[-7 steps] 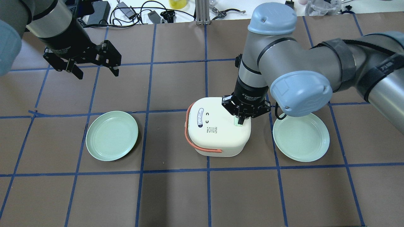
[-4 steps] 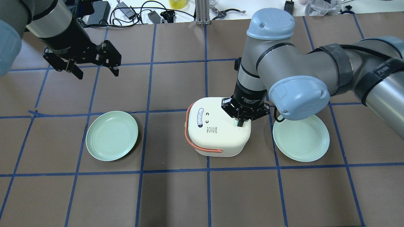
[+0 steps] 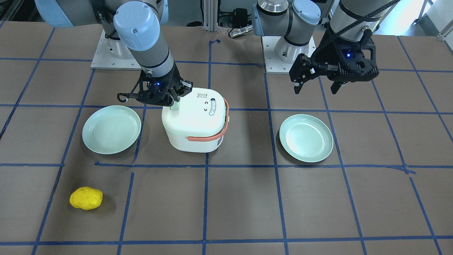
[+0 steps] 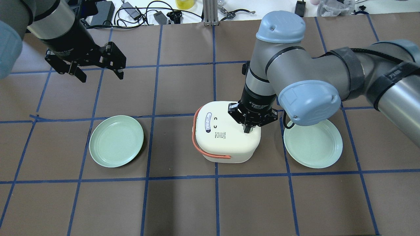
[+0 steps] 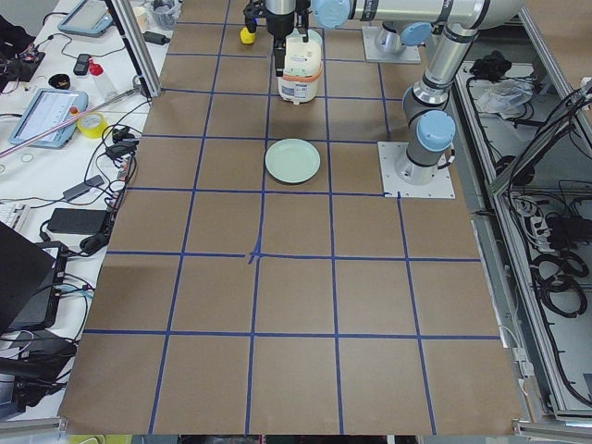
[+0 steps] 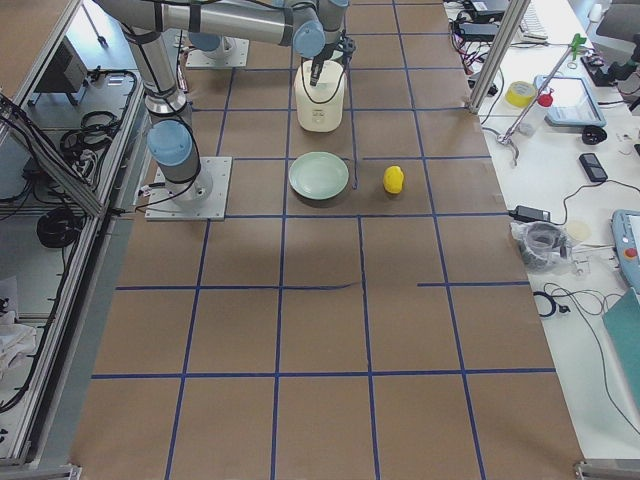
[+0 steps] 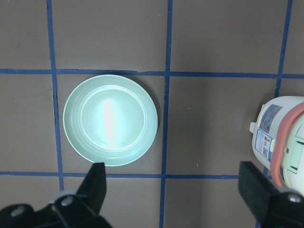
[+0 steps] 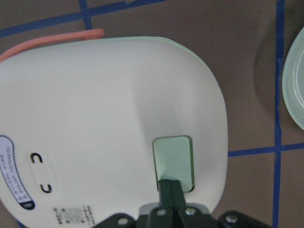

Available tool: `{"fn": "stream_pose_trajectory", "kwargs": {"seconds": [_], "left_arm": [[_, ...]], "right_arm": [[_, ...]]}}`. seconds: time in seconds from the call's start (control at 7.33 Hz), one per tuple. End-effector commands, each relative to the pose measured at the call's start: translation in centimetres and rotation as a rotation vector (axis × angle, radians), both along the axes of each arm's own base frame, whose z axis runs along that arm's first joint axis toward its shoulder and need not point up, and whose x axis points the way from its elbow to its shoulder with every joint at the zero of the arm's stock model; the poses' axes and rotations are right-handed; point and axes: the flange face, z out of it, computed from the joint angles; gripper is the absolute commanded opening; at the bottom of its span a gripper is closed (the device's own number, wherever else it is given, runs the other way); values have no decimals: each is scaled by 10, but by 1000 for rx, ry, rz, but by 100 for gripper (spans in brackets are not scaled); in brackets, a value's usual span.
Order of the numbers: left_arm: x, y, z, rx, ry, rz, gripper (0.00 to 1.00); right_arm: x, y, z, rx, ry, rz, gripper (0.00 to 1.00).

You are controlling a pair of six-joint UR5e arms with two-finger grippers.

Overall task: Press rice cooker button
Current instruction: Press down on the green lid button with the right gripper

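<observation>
The white rice cooker (image 4: 226, 137) with a salmon handle stands mid-table, between two plates. Its pale green button (image 8: 173, 156) sits on the lid at the end away from the handle. My right gripper (image 4: 246, 128) is shut and empty and points down at the lid. In the right wrist view its joined fingertips (image 8: 170, 186) overlap the button's near edge. In the front view the right gripper (image 3: 172, 101) sits right at the button (image 3: 174, 106). My left gripper (image 4: 98, 74) is open and empty, held high over the far left of the table, apart from the cooker (image 7: 285, 142).
A pale green plate (image 4: 116, 141) lies left of the cooker and another (image 4: 313, 142) right of it, just under my right arm's elbow. A yellow lump (image 3: 86, 198) lies some way in from the operators' edge. Cables and tools lie along the far edge (image 4: 147, 13).
My right gripper has barely moved and stays at the button, which showed beside the fingertips before and is now covered in the overhead view. The left arm has not moved.
</observation>
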Motion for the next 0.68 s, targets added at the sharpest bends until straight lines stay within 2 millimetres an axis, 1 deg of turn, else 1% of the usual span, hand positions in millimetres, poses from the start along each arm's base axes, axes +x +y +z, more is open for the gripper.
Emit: {"fn": "stream_pose_trajectory", "kwargs": {"seconds": [0.0,0.14,0.41,0.55], "left_arm": [[0,0,0,0,0,0,100],[0,0,0,0,0,0,100],[0,0,0,0,0,0,100],[0,0,0,0,0,0,100]], "right_arm": [[0,1,-3,6,3,-1,0],[0,1,-3,5,2,-1,0],[0,-7,13,-31,2,-6,0],[0,-16,32,-71,0,-21,47]]}}
